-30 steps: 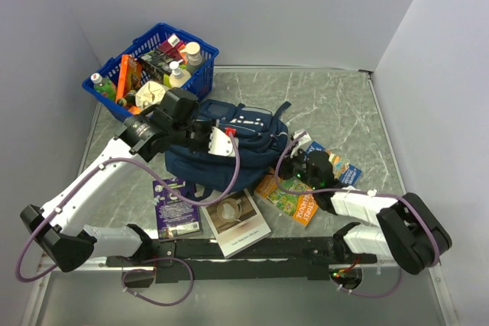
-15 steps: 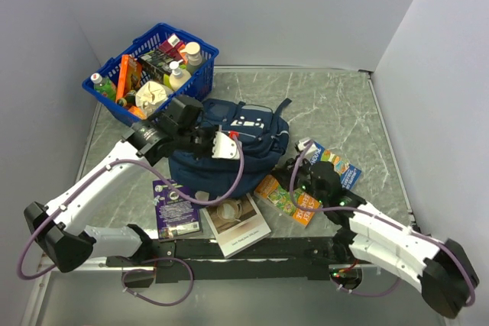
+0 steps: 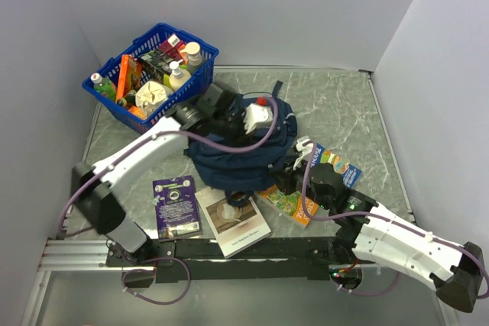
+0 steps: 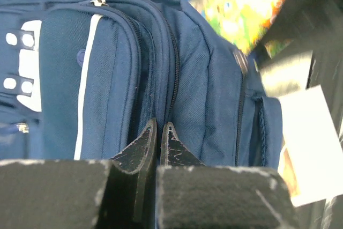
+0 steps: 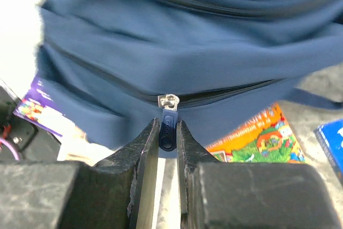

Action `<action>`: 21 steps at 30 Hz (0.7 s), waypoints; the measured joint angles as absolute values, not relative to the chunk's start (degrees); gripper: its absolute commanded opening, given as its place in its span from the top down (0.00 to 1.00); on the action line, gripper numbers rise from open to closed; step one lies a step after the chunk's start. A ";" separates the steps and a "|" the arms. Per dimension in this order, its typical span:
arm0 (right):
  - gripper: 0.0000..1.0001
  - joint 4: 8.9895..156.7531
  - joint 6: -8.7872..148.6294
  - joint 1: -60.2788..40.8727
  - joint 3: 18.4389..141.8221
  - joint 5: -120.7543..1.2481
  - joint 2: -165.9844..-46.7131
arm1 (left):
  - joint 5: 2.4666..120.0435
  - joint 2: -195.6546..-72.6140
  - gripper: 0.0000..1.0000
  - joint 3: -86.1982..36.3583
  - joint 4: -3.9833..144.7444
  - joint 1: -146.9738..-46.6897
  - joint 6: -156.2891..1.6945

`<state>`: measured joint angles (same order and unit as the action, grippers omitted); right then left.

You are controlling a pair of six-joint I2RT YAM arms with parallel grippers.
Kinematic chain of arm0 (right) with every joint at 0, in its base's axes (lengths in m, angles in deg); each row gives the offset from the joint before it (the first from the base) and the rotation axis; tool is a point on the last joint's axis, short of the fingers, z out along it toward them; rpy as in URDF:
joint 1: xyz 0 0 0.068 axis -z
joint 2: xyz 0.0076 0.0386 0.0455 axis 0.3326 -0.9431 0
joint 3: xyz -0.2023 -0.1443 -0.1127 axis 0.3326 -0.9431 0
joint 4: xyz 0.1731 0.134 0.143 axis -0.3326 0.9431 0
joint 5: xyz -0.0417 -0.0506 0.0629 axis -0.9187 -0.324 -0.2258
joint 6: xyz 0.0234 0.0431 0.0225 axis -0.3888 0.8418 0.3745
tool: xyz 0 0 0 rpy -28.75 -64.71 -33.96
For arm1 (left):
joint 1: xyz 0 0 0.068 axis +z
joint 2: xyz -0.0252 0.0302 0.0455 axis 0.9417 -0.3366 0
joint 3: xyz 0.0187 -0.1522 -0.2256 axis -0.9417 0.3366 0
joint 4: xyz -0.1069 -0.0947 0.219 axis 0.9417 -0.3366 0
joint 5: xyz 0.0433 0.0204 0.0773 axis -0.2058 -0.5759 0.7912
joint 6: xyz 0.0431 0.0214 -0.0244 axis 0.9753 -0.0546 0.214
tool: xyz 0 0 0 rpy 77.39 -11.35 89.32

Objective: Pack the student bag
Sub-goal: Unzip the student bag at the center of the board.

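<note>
One student bag [image 3: 229, 164] is recorded near the middle of the worktop [image 3: 344, 104], navy, slumped, with white patches on its front panel. Its near edge is overlapped onto the printed matter lying in front of it.

Two pincers are engaged with the bag. The left pincer [image 4: 159, 132] is set down on the bag's upper side and is clenched, its tips pressed against the fabric beside a zip line. Whether any cloth is pinched between them cannot be told. The right pincer [image 5: 167, 130] is applied at the bag's near right edge and is closed upon one blue zip pull [image 5: 166, 132], which hangs from a metal slider [image 5: 168, 101] on a dark zip track.

Four flat printed items are counted on the worktop around the bag's near side:
- One purple booklet [image 3: 176, 205] is at the left.
- One white-and-brown book [image 3: 237, 223] is just beside it.
- One orange-and-green booklet [image 3: 294, 205] is partly under the right arm.
- One blue booklet [image 3: 340, 167] is further right.

One blue plastic basket [image 3: 200, 75] is placed at the far left corner, just beside the bag. It is crowded with bottles and packets, which cannot be reliably counted.
</note>
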<state>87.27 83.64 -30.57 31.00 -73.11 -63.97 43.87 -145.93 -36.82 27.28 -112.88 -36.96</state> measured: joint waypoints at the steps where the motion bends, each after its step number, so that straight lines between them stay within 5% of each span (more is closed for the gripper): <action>1: 1.00 87.55 83.58 -31.43 31.76 -74.18 -63.92 | 43.82 -148.20 0.99 -39.07 27.24 -112.99 -39.30; 21: 1.00 87.84 78.15 -44.39 37.58 -92.15 -72.47 | 39.19 -167.43 0.99 -59.86 29.54 -113.01 -64.46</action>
<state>87.84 78.15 -44.39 37.58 -92.15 -72.47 39.19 -167.43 -59.86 29.54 -113.01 -64.46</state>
